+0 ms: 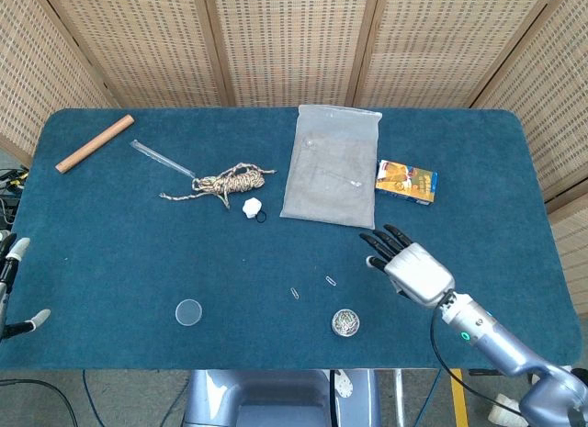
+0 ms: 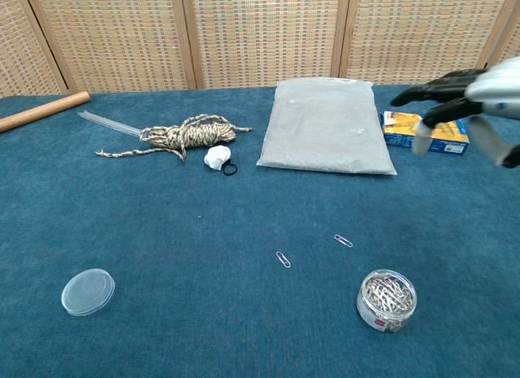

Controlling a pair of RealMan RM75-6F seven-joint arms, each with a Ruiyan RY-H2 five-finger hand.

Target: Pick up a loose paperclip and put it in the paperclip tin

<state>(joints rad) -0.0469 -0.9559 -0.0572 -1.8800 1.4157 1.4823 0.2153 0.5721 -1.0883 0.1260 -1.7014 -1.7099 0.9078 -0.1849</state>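
Right hand over the counter, nothing picked yet.
Right hand (image 1: 409, 262) spread, empty, lower right of centre. Nearest paperclip (image 1: 331, 281) lies just left and below its fingertips, long axis diagonal; paperclip tin (image 1: 345, 322) below that. Left hand (image 1: 11, 289) far left edge, state unclear.

Your left robot hand (image 1: 13, 289) is cut by the head view's left edge; right robot hand (image 2: 479, 102) cut by chest view's right edge, blurred.
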